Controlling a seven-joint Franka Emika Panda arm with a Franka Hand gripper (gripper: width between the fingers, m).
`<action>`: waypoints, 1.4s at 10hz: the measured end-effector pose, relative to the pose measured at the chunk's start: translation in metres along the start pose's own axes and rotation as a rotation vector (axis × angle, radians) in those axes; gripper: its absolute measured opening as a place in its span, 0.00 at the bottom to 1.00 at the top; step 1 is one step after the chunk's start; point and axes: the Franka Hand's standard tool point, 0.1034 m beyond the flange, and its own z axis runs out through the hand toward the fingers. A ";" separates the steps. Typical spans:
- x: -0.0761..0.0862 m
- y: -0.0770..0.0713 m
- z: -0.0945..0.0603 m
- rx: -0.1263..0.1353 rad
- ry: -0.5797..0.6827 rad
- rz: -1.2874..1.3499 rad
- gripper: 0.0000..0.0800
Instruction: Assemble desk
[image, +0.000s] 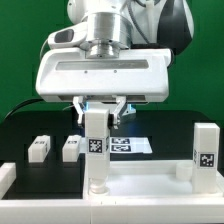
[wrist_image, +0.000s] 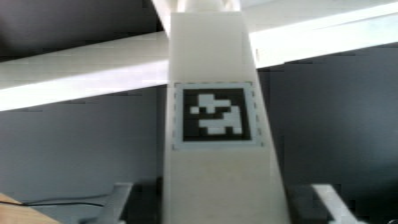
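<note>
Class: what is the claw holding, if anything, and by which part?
The claw grips an upright desk leg by its top end, above the tag.

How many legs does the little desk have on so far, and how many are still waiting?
One leg already stands upright on the desk panel at the exterior view's right. The pincer is shut on a second leg, holding it upright on the panel. Two more legs lie loose on the black table, untouched. So it looks roughly halfway.

We can see the top of the tall white tagged block leg; the white two-finger gripper doesn't hide it. The wrist view is blurry.
</note>
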 end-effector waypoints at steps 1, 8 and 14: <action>-0.002 0.002 0.002 -0.003 -0.005 0.001 0.36; -0.009 0.001 0.008 -0.018 0.033 -0.011 0.36; -0.010 0.001 0.008 -0.020 0.043 -0.014 0.72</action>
